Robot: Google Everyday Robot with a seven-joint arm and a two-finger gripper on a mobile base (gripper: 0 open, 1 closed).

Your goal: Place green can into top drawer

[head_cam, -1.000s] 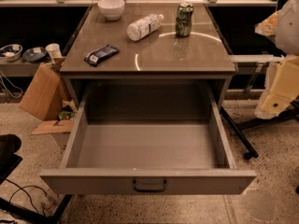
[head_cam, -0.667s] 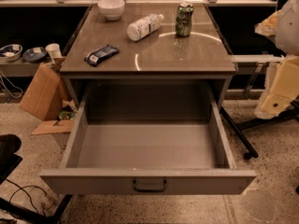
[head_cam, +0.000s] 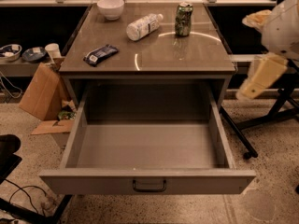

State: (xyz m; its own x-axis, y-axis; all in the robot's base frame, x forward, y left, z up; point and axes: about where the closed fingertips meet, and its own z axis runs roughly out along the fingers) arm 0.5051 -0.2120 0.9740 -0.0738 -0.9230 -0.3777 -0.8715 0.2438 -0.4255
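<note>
Standing upright, green can [head_cam: 183, 19] (hand [head_cam: 259, 77] well apart, right)

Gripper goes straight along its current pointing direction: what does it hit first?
The gripper, right of the cabinet, points down-left. Likely first contact: the right wall of the open top drawer. Depth is unclear, so it may miss to the floor beside it.

The green can [head_cam: 183, 19] stands far right on the cabinet top [head_cam: 187, 55]. A bottle [head_cam: 144, 26] lies just left of it, and a bowl [head_cam: 110, 7] sits at the far left. A packet [head_cam: 100, 54] lies nearer, on the left. The top drawer [head_cam: 93, 183] juts out below, toward the near side. The gripper [head_cam: 254, 85] hangs right of the cabinet, apart from it.
</note>
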